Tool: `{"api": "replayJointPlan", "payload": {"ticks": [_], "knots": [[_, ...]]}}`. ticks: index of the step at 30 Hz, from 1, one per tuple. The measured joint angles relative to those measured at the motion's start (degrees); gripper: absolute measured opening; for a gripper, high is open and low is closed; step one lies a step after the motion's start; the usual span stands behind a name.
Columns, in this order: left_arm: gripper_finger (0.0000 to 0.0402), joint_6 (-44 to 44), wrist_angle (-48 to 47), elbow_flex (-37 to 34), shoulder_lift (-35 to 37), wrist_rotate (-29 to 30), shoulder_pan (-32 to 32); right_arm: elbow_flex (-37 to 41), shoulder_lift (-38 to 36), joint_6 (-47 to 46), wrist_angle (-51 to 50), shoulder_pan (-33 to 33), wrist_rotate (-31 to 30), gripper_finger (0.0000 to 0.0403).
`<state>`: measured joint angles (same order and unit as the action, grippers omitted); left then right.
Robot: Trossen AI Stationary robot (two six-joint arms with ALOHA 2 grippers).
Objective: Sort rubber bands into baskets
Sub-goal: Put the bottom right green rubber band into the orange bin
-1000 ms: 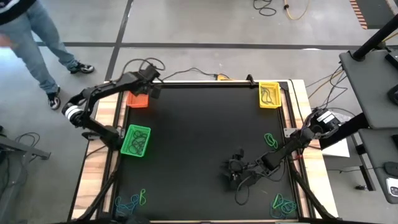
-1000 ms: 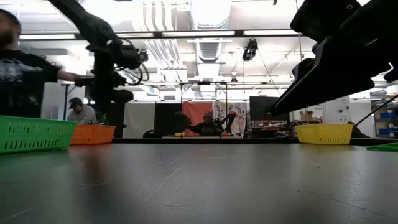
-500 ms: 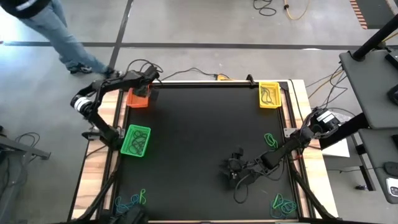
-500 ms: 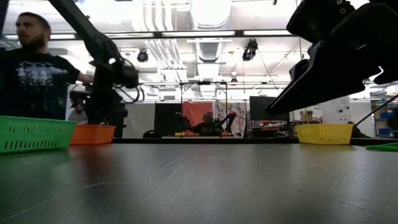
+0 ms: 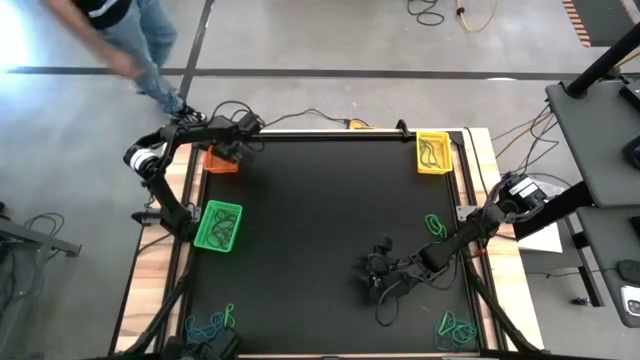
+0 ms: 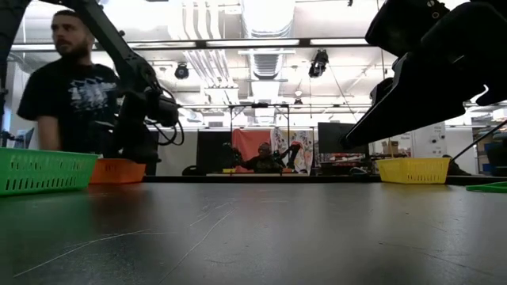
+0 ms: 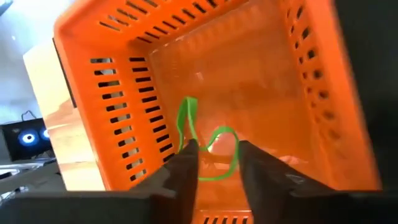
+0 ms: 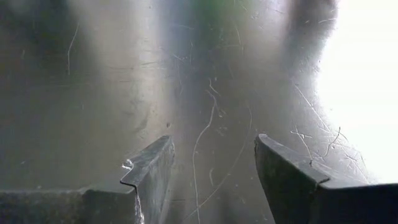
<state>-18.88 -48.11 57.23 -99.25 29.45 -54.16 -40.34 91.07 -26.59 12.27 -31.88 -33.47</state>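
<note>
While the left arm reaches to the upper left of the high view, its left gripper (image 5: pixel 232 150) sits over the orange basket (image 5: pixel 219 162). The green basket (image 5: pixel 219 226) lies at middle left with dark loops in it, and the yellow basket (image 5: pixel 433 153) at upper right holds a few too. Loose rubber bands (image 5: pixel 436 224) lie at the right edge, with more clusters at lower right (image 5: pixel 455 327) and lower left (image 5: pixel 211 322). The right gripper (image 5: pixel 376 275) hovers above the black table (image 5: pixel 320 200), right of centre. A person (image 5: pixel 120 40) walks by at the upper left.

In the low view, the left arm hangs above the orange basket (image 6: pixel 116 170) at the left, and the person (image 6: pixel 67 87) stands behind it.

In the left wrist view, the fingers (image 7: pixel 183 168) stand a narrow way apart over the basket's floor. A green rubber band (image 7: pixel 208 149) dangles there, draped against one finger; I cannot tell whether it is pinched or already free.

In the right wrist view, the right fingers (image 8: pixel 149 171) stand wide over bare table, holding nothing.

These bands look feather-light, limp and a bit clingy. I would pinch one strand of a loop flat against the table, and expect it to cling to a finger on release.
</note>
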Motion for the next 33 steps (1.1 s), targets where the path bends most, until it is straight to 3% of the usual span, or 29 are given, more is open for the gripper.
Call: {"api": "replayJointPlan", "payload": {"ticks": [5,9,14,19,23,28,33], "knots": [[0.0179,0.9,-2.0,0.1,0.8,0.6,0.7,0.0,0.0,0.0,0.0,0.0,0.0,0.0217],[0.0216,5.3,-8.7,2.9,2.6,1.0,0.9,0.0,0.0,0.1,0.1,0.3,-0.1,0.0217],[0.0228,3.6,-15.3,7.5,7.5,2.5,2.3,0.0,0.0,0.2,0.4,1.0,-0.2,0.0217],[0.0229,1.3,-14.1,8.8,16.1,-0.1,7.5,-0.3,-0.1,0.2,0.5,2.2,-1.1,0.0217],[0.0229,-2.0,-9.4,6.2,23.8,-4.3,16.4,-0.2,-0.1,0.1,0.0,3.6,-1.3,0.0217],[0.0229,-4.9,0.1,0.7,31.1,-5.5,33.2,-0.2,-0.1,-4.1,-1.7,5.7,-1.5,0.0217],[0.0229,-4.5,14.6,-6.3,34.3,-4.9,53.0,-9.7,-1.7,-13.7,-27.1,5.5,7.0,0.0217]]}}
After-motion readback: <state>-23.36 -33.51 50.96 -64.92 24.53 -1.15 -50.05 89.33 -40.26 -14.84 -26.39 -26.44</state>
